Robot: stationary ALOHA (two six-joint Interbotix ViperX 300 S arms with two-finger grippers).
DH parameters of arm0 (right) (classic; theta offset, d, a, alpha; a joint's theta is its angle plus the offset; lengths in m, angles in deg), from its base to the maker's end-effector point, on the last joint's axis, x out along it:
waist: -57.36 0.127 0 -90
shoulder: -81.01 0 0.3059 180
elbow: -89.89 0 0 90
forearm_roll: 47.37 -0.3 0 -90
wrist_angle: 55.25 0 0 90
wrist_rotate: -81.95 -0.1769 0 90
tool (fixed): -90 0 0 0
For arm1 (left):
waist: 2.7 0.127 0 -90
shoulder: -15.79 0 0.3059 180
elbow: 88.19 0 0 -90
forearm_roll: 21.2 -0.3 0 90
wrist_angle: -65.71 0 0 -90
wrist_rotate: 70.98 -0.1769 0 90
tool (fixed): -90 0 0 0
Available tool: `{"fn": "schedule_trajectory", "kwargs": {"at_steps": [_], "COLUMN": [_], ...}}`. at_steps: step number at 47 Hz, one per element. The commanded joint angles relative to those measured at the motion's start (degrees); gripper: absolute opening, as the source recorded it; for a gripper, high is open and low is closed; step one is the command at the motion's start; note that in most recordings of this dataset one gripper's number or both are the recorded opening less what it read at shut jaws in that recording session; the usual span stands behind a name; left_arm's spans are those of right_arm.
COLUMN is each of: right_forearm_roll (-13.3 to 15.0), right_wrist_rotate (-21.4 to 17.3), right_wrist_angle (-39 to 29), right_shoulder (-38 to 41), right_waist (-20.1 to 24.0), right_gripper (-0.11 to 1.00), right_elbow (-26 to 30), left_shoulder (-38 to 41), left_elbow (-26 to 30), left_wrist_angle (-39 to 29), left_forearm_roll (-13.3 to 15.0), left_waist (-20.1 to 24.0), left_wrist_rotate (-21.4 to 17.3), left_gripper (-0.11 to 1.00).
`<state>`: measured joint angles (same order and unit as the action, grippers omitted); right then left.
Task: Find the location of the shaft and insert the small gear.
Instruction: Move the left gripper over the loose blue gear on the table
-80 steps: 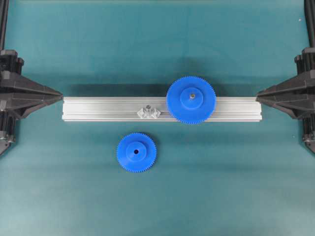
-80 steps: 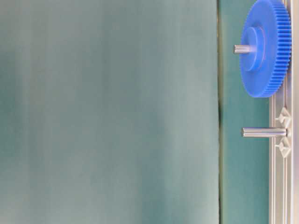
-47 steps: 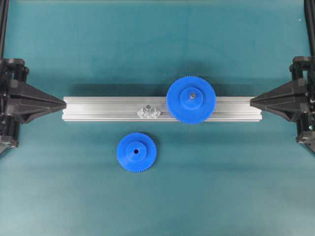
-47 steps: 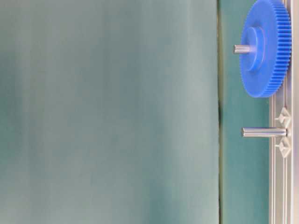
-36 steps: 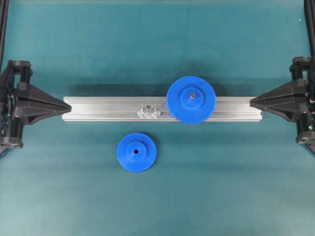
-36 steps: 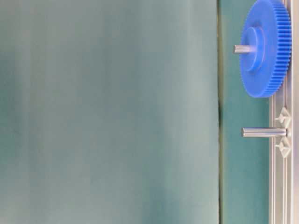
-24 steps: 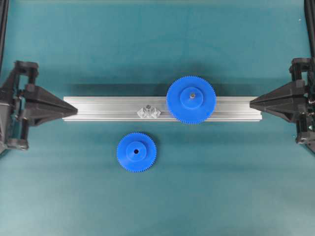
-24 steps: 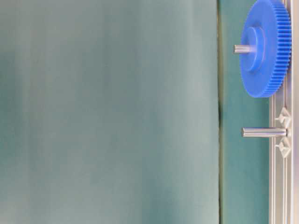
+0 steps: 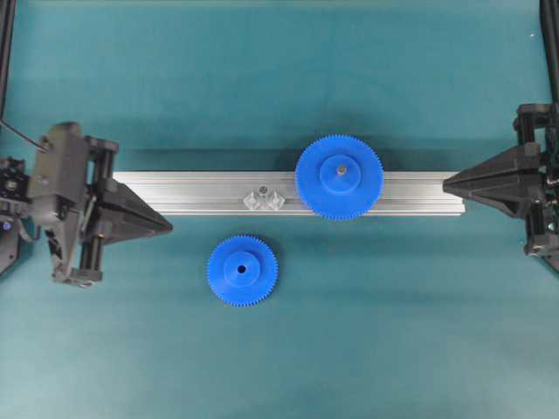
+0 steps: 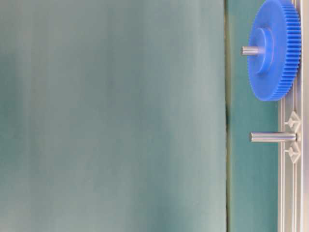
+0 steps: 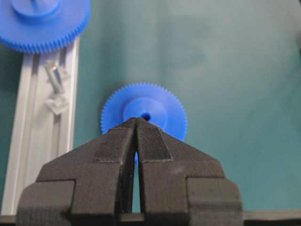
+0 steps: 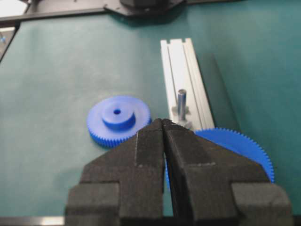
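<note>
The small gear (image 9: 242, 270) is a bright blue toothed wheel with a dark centre hole, lying flat on the green mat just in front of the rail. It also shows in both wrist views (image 11: 144, 113) (image 12: 118, 120). The shaft (image 9: 261, 191) is a thin silvery pin standing upright on the aluminium rail (image 9: 192, 194), bare, with clear brackets at its base (image 10: 273, 137) (image 12: 181, 104). My left gripper (image 9: 168, 230) is shut and empty, its tip pointing at the small gear from the left (image 11: 136, 119). My right gripper (image 9: 445, 183) is shut and empty at the rail's right end (image 12: 162, 120).
A larger blue gear (image 9: 339, 177) with a grey pin centre sits on the rail to the right of the shaft (image 10: 273, 50). Black frame posts stand at the left and right edges of the mat.
My left gripper has swung right and toward the front, off the rail's left end and closer to the small gear. The right gripper has moved down, and both gears have stayed put.
</note>
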<state>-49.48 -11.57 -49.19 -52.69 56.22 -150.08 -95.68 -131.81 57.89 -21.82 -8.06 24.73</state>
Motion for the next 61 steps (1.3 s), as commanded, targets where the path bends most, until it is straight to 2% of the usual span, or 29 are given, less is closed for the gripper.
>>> {"fn": "schedule_trajectory", "kwargs": {"at_steps": [1,18,33,44,54,61], "right_forearm_roll": [-0.1,-0.1,-0.1,-0.1,-0.1,-0.1], "right_wrist_rotate": [-0.5,-0.5,-0.5,-0.5,-0.6,-0.6], "right_wrist_angle": [0.3,0.3,0.3,0.3,0.3,0.3], "right_shoulder": [0.4,0.3,0.2,0.2,-0.2,-0.8], "right_waist": [-0.1,-0.1,-0.1,-0.1,-0.1,-0.1], "right_gripper": [0.05,0.05,0.05,0.05,0.05,0.05], "right_elbow": [0.9,0.8,0.7,0.4,0.1,-0.1], "left_shoulder": [1.4,7.6,14.5,19.6,23.8,26.5], "left_elbow": [2.3,6.8,12.0,14.4,17.4,20.2], "left_wrist_angle": [0.1,-4.8,-9.8,-10.5,-12.0,-16.2], "left_forearm_roll": [-0.2,-0.2,-0.2,-0.3,-0.2,-0.2], "left_waist": [-0.9,-1.1,-2.0,-2.3,-2.5,-2.5], "left_wrist_rotate": [0.2,2.6,3.0,3.5,6.9,7.1], "left_gripper": [0.00,0.00,0.00,0.00,0.00,0.00]}}
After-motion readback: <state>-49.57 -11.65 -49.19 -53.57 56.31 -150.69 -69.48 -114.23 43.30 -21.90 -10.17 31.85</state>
